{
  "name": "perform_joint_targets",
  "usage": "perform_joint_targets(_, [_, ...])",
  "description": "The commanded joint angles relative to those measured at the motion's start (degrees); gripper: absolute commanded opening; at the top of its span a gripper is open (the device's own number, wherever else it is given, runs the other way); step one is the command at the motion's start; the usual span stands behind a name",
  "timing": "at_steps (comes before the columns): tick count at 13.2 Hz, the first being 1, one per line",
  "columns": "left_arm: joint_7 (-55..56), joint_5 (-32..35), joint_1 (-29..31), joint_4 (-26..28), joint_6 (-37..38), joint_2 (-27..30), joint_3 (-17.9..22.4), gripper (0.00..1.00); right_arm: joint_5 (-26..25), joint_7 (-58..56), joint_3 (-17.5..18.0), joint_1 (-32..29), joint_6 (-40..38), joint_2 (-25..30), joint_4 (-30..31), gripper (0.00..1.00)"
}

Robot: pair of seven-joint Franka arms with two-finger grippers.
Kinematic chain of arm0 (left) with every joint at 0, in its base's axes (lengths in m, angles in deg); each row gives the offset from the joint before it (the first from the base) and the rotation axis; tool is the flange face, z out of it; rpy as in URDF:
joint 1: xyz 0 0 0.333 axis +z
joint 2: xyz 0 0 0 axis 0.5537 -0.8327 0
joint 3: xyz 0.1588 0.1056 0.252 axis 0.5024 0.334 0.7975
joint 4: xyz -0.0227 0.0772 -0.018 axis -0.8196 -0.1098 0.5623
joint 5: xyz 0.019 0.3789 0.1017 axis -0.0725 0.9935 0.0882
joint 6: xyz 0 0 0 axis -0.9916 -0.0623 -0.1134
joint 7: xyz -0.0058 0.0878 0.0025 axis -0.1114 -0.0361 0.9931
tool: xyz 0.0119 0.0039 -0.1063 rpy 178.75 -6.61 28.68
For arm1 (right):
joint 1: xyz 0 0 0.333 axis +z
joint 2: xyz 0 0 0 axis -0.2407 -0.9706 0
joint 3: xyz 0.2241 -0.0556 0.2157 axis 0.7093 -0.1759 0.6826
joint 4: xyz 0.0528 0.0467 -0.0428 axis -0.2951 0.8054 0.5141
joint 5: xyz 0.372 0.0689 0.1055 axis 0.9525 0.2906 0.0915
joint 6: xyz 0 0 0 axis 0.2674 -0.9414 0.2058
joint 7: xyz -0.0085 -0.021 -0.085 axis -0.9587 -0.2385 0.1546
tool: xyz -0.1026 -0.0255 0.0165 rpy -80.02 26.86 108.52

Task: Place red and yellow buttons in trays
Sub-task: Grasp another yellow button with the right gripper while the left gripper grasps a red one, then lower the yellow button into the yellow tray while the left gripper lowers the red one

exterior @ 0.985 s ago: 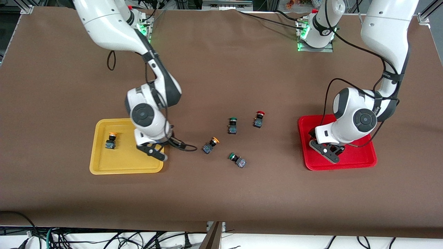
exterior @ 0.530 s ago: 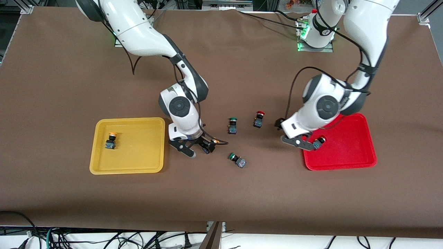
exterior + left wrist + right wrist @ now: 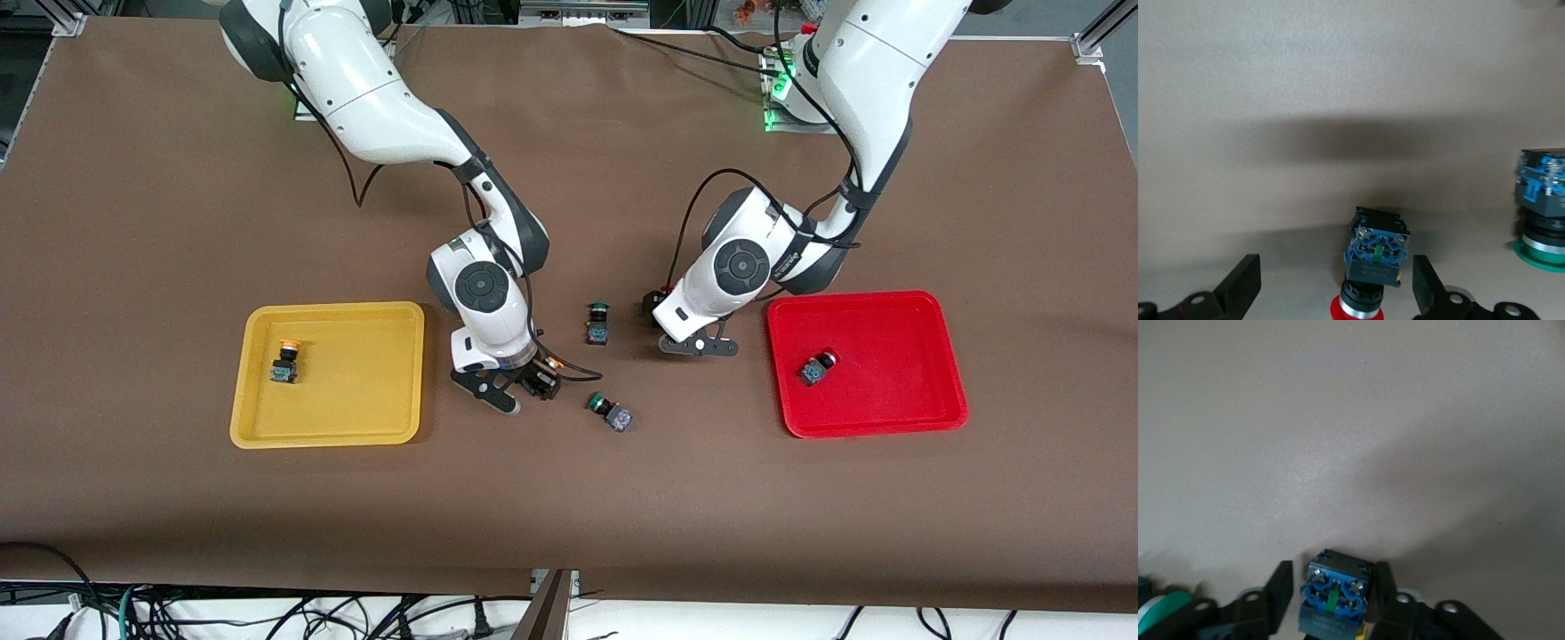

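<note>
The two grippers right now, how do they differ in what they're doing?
The right gripper has its fingers close on either side of a yellow button; the left gripper is open wide around a red button, with gaps both sides. The right works beside the yellow tray, the left nearer the red tray. Both are down at a button on the table.

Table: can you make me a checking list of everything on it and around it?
Surface: brown table cover, flat.
Job's things: yellow tray holds one yellow button; red tray holds one red button; loose yellow button and loose red button lie on the table.
Clutter: two green buttons between the trays.
Hands: right hand down at the loose yellow button; left hand open around the loose red button.
Cables: black cables on both arms.
Surroundings: tangled wires below the table edge.
</note>
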Motion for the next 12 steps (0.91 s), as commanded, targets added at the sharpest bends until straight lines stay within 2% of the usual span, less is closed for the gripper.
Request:
perform_joint_targets(1, [1.2, -0.3, -1.5, 0.1, -0.7, -0.5, 0.2, 1.00, -0.8, 0.2, -0.9, 0.8, -0.8, -0.9, -2.2, 0.00])
perform_joint_targets(3, [1.2, 0.1, -1.7, -0.2, -0.7, -1.3, 0.2, 1.00, -0.7, -1.8, -1.7, 0.1, -6.4, 0.7, -2.3, 0.00])
perform_joint_targets(5, [1.2, 0.1, -1.6, -0.4, -2.0, -1.9, 0.2, 1.00, 0.1, -11.2, -1.3, -3.2, -14.8, 5.0, -2.4, 0.00])
perform_joint_targets(6, [1.3, 0.1, -1.7, -0.3, -2.8, -2.1, 0.2, 0.85, 0.7, -15.3, -1.0, -5.7, -19.0, 6.4, -2.3, 0.00])
perform_joint_targets(7, [1.3, 0.1, -1.7, -0.4, -2.8, -2.4, 0.2, 0.59, 0.8, -20.2, -1.0, -7.5, -23.0, 7.6, -1.9, 0.00])
perform_joint_targets(9, [1.2, 0.2, -1.7, -0.4, -2.9, -2.4, 0.2, 0.27, 1.2, -33.3, -1.1, -12.1, -30.2, 9.3, -1.3, 0.00])
perform_joint_targets(10, [1.2, 0.2, -1.7, -0.4, -2.9, -2.3, 0.2, 0.22, 1.2, -37.6, -1.4, -13.8, -32.0, 10.1, -0.1, 0.00])
perform_joint_targets(12, [1.0, 0.2, -1.5, -0.5, -2.2, -1.5, 0.3, 0.21, 1.0, -44.6, -1.6, -16.9, -31.8, 11.5, 3.9, 0.00])
